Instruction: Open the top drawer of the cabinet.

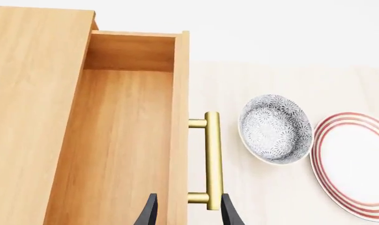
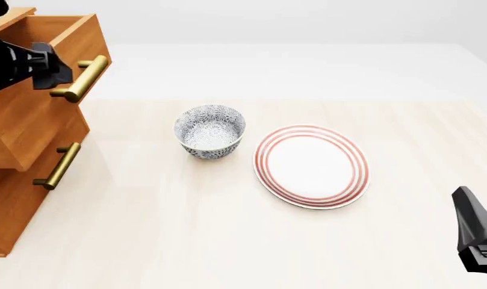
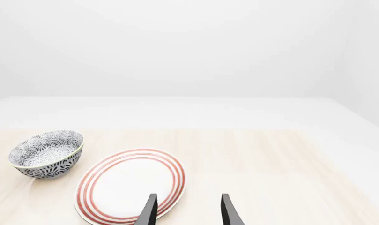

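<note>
1. Your left tool point(image 1: 187, 211) sits at one end of the top drawer's handle point(image 1: 211, 161), fingers apart w/ the drawer front and the bar's end between them. In the wrist view one finger point(image 1: 229, 212) sits just outside the bar and the other is inside the box. Can't tell if they bear on anything, so read them as apart, not clamped.
2. Why there, as I judge it: hooking behind the drawer front lets you pull straight out w/o needing a hard squeeze.
3. The top drawer point(image 2: 62, 45) is at the far left of the bench point(image 2: 227, 229), uppermost in the cabinet point(image 2: 18, 180), and already stands out past the drawer below; its inside point(image 1: 123, 140) looks bare.
4. Direction: the drawer's front faces right toward the bowl point(image 2: 210, 130) and plate point(image 2: 312, 165); its travel runs that way too. The bar's long axis runs along the front, across the pull direction.
5. Your right tool point(image 3: 187, 211) hangs low at the near right, fingers apart, nothing between them, well clear of the cabinet. Prob. parked to stay out of the way.
</note>
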Controlling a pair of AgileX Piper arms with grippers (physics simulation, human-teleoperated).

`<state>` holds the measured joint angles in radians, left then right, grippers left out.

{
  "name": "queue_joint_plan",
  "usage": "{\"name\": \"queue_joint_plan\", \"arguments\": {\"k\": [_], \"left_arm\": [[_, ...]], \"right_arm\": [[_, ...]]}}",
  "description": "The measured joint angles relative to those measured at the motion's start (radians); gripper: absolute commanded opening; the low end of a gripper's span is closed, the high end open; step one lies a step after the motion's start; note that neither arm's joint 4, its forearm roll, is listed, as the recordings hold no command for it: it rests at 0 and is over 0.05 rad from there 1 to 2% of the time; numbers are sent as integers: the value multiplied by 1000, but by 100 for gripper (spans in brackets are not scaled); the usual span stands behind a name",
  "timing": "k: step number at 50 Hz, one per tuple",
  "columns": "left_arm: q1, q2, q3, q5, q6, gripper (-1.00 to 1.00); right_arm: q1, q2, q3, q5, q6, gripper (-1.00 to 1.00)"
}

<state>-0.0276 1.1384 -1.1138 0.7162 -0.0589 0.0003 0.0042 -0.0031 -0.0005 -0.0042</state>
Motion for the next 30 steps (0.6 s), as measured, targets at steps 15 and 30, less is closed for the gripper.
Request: {"name": "queue_joint_plan", "arguments": {"k": [15,30], "left_arm": [[-37,21,-4,4,2,100],[-74,31,-16,14,-8,100]], "right_arm": [[0,0,0,0,0,100],[0,0,0,0,0,100]]}}
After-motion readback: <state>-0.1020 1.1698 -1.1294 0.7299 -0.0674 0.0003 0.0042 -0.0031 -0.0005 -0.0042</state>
